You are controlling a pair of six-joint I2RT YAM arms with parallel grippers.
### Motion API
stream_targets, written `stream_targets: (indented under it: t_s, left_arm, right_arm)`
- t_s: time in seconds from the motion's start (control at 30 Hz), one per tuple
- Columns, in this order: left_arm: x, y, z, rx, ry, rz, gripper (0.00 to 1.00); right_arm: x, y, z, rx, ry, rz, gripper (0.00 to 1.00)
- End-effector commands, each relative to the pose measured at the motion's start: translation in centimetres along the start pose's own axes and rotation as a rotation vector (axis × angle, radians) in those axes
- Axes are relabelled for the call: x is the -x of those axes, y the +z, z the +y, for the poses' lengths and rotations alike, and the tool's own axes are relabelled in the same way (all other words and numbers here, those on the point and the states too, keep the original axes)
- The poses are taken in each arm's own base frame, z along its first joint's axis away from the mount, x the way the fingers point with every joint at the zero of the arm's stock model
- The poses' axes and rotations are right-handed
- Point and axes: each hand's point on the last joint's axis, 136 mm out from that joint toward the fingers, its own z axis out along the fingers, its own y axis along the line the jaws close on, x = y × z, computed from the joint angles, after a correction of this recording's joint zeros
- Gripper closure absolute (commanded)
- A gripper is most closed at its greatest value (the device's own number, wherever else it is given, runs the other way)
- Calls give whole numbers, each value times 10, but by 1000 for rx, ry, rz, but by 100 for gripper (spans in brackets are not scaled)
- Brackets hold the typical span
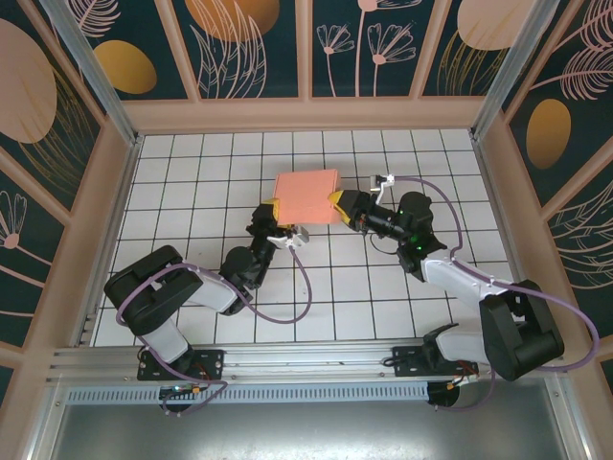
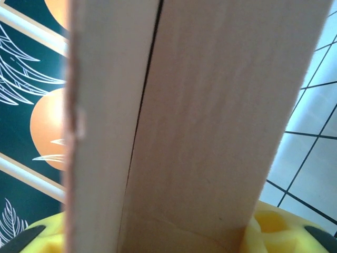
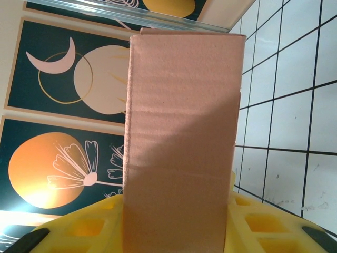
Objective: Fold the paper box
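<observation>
Tiled table [image 1: 192, 172], pink paper box [image 1: 306, 196]

The paper box [image 1: 306, 196] lies between the left pincer [image 1: 275, 208] and the right pincer [image 1: 337, 203].

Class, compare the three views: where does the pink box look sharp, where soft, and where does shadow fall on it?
Top view: the box is sharp and evenly lit. Left wrist view: so near the lens that it looks soft and pale. Right wrist view: grain crisp, a slanting shadow darkening its lower part.
</observation>
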Motion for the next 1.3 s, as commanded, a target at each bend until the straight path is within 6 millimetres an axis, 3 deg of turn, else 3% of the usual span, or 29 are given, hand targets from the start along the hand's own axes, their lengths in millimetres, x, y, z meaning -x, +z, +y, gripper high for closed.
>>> stream_targets:
  t_s: [0.0,0.2,0.33,0.4,0.5,0.77,0.97,1.27]
  left_arm:
    - [12,1,35,109,-115,-27,64]
    - [7,1,31,64,-167,13,72]
    - [-2,1,16,-33,-221,81,72]
    - [-6,-2,4,-108,-249,112,71]
    - [-14,-9,-14,-251,-312,164,70]
    - [-13,-33,-30,-535,-426,244,71]
    - [-9,-55,-44,-755,-460,343,69]
    - [-16,-76,-41,-876,-433,494,70]
  right_arm:
    - [-3,-1,5,4,-22,8,58]
    - [0,-2,7,6,-39,-7,51]
    - [9,-10,13,9,-113,-56,34]
    - [15,-18,12,-16,-164,-91,30]
    - [26,-34,3,-103,-226,-152,29]
    - [42,-73,1,-268,-445,-233,31]
    - [26,-74,27,-253,-662,-115,31]
    - [14,-76,26,-399,-931,1,34]
